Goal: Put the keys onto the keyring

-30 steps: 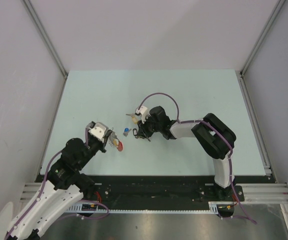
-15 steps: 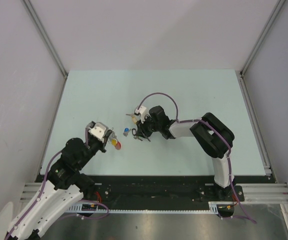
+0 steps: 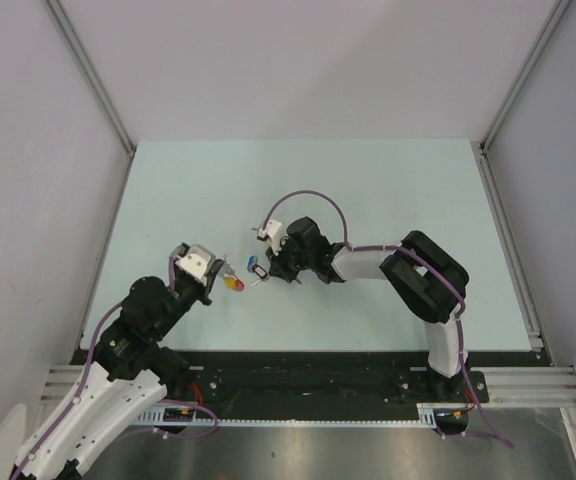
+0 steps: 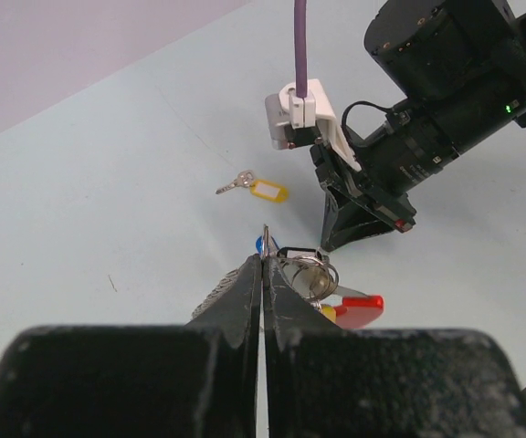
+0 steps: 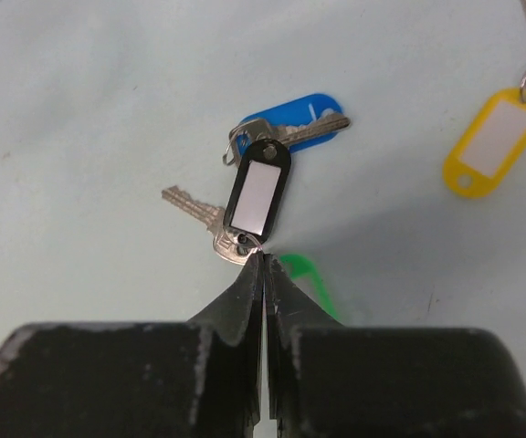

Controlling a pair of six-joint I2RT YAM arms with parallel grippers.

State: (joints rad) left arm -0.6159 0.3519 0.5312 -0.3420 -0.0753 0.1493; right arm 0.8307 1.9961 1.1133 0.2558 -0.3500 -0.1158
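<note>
My left gripper [image 4: 264,260] is shut on the keyring, whose silver coil [image 4: 310,276] and red arc [image 4: 359,310] hang just right of the fingertips. In the top view the left gripper [image 3: 224,270] holds the keyring [image 3: 234,284] left of centre. My right gripper [image 5: 265,259] is shut on the small loop of a key with a black tag [image 5: 258,187]. From above the right gripper [image 3: 267,268] is close beside the keyring, the black tag [image 3: 257,268] between them. A blue-tagged key [image 5: 290,126] lies left of the right gripper and a green tag [image 5: 305,275] under it.
A key with a yellow tag [image 4: 261,189] lies alone on the pale green table [image 3: 398,180], just beyond both grippers; it also shows as a yellow tag [image 5: 495,143] at the right wrist view's upper right. The right arm's wrist [image 4: 409,137] looms close to the left gripper.
My right gripper has moved slightly left and shut on the black-tagged key, close to the keyring. The left arm has barely moved; the keyring has swung slightly.
</note>
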